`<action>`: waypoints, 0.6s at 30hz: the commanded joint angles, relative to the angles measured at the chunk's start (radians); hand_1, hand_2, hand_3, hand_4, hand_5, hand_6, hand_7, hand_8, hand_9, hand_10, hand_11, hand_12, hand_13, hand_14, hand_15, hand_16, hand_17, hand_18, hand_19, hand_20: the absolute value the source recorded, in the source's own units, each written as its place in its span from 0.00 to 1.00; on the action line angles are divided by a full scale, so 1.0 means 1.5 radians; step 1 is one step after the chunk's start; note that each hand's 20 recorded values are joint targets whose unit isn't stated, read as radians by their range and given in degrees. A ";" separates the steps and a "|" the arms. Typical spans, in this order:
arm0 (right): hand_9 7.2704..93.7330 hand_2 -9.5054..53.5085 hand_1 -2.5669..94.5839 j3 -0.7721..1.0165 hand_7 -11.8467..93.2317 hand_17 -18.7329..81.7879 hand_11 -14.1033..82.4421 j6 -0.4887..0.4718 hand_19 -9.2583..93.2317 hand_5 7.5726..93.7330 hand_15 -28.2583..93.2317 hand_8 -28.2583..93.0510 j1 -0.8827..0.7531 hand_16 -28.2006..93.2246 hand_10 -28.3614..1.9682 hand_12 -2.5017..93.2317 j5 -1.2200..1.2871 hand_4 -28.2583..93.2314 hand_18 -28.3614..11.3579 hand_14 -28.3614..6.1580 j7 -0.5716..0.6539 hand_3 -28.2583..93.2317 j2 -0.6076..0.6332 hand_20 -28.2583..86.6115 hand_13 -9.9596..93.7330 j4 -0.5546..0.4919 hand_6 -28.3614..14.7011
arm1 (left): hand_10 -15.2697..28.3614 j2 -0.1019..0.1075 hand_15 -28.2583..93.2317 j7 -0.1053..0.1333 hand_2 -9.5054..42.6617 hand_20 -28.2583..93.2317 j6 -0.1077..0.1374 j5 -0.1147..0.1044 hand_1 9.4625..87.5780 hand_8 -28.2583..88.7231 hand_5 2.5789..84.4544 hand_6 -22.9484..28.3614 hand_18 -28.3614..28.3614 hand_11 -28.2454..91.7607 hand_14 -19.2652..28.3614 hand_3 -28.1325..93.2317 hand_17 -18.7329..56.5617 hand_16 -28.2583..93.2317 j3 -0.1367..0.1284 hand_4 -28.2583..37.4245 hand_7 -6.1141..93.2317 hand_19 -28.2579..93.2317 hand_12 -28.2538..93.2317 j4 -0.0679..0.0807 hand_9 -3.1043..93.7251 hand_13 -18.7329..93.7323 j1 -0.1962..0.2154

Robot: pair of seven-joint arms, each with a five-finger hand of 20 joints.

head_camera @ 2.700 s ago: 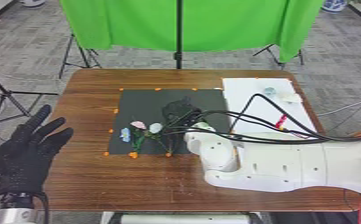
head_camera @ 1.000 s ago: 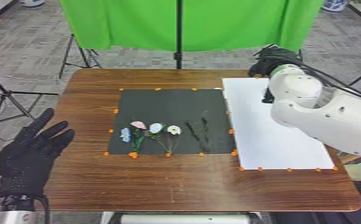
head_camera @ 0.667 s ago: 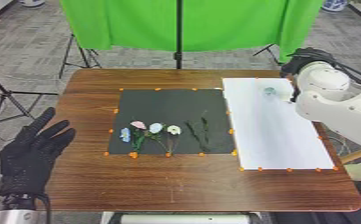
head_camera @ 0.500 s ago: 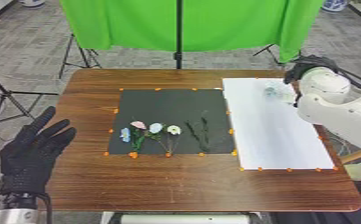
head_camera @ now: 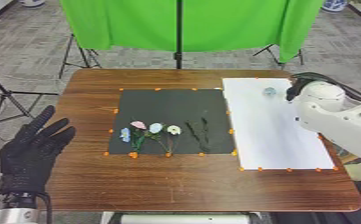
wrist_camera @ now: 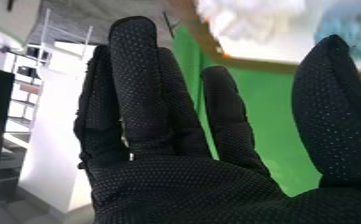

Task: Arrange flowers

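Right robot hand (head_camera: 299, 84) open and empty by the pale blue flower

We see the right robot hand at the far right corner of the white sheet (head_camera: 279, 135) on the desk (head_camera: 96, 185). In the right wrist view, the right robot hand (wrist_camera: 181, 185) has its fingers (wrist_camera: 141, 85) extended, some side by side and others parted, with the thumb (wrist_camera: 332, 110) held well away from them. It pinches nothing. We cannot tell whether its outer side touches the sheet. Past its fingertips that view gives us a blurred white flower (wrist_camera: 239, 17) and a blurred pale blue flower (wrist_camera: 359, 30). In the head view we find the pale blue flower lying on the far part of the sheet, near the right robot hand but apart from it.

The left robot hand (head_camera: 25, 162) is at the left side of the desk, its fingers spread and its thumb out to the side, empty.

On the black mat (head_camera: 163, 102) we have a row of flowers in the near half: a blue flower (head_camera: 125, 134), a pink flower (head_camera: 138, 124), a bluish-white flower (head_camera: 156, 128) and a cream-white flower (head_camera: 175, 130), with their stems toward us. To their right lie two dark green sprigs (head_camera: 205, 135), side by side and apart. Orange markers (head_camera: 134, 155) dot the edges of the mat and the sheet.
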 commanded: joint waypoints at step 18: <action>0.73 0.05 0.46 -0.173 0.30 0.46 0.37 0.174 0.86 0.59 0.72 0.10 0.045 0.33 0.58 0.17 -0.106 0.00 0.21 0.59 -0.016 0.85 -0.016 0.43 0.77 0.035 0.77 | 0.78 0.003 0.74 0.004 0.31 0.46 -0.005 -0.004 0.15 0.17 0.38 0.61 0.87 0.48 0.98 0.88 0.12 0.13 0.007 0.01 0.19 0.68 0.33 0.005 0.36 0.37 -0.002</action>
